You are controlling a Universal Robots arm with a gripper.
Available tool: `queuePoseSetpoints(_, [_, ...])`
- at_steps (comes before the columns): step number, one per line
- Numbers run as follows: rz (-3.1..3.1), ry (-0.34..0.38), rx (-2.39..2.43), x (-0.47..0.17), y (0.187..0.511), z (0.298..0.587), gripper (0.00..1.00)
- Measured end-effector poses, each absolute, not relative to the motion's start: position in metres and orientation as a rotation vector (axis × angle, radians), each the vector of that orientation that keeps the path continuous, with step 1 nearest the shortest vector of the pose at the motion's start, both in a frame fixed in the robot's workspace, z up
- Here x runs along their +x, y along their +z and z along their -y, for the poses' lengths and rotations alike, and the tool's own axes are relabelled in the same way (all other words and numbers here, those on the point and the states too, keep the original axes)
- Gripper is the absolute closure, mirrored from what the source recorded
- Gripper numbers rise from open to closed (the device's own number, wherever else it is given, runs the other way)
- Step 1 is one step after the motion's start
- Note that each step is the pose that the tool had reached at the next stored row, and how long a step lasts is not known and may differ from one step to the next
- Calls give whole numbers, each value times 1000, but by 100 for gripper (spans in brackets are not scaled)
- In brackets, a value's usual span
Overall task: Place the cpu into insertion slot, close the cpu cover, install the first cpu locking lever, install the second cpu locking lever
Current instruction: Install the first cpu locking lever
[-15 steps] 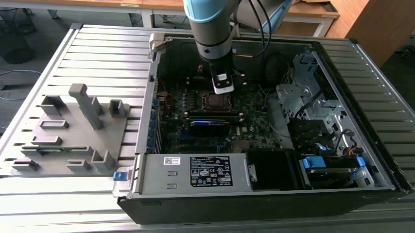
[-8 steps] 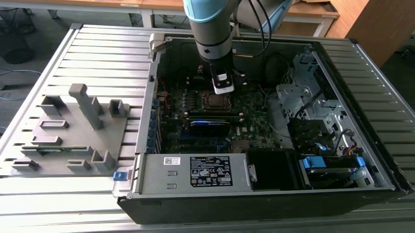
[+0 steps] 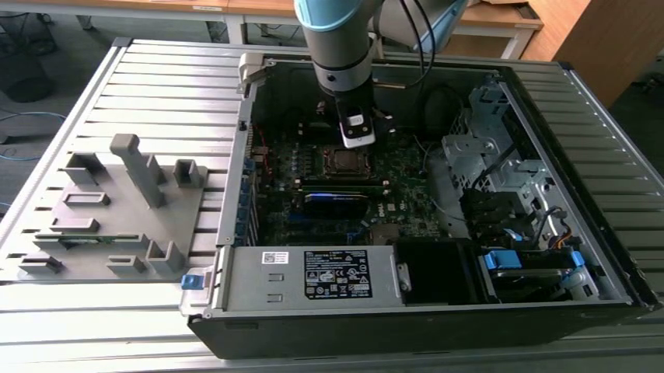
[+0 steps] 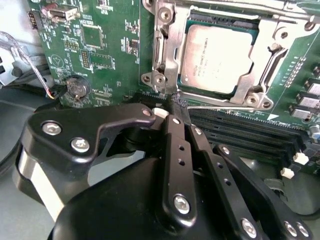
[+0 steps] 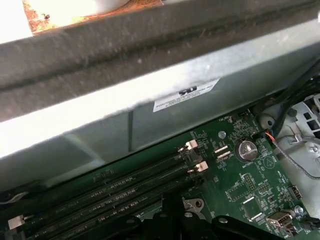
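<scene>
The cpu (image 4: 217,57), a square chip with a silvery-grey top, lies flat in the insertion slot (image 3: 343,162) on the green board. The cpu cover (image 4: 264,50), a silvery metal frame, lies down around the chip's edges. A thin metal lever rod (image 4: 225,106) runs along the socket's side that faces the memory slots. My gripper (image 4: 177,100) is shut, fingers pressed together with nothing seen between them, and its tips sit at the socket's corner by that rod's end. In the exterior view the gripper (image 3: 356,142) hangs just behind the socket inside the open computer case.
Long black memory slots (image 4: 240,130) lie right beside the socket. A coin battery (image 4: 77,87) and thin wires sit on the board. The case wall (image 5: 150,100) stands close behind. A grey fixture tray (image 3: 114,210) is at the exterior view's left, drive cages (image 3: 498,171) at its right.
</scene>
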State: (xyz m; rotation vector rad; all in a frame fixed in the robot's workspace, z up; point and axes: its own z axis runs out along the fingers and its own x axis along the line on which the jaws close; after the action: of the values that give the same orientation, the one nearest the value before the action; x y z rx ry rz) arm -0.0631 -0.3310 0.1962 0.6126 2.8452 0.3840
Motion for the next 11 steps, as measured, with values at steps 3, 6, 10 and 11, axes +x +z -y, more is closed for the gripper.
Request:
queuePoseSetpoints(3, [-2845,384,613,-63,196,329,89])
queuePoseSetpoints(6, [-2845,385,613,-63,196,327,89])
queuePoseSetpoints(10, [-2844,385,615,-64,196,326,89])
queuePoseSetpoints(11, [-2844,385,617,-65,196,325,89])
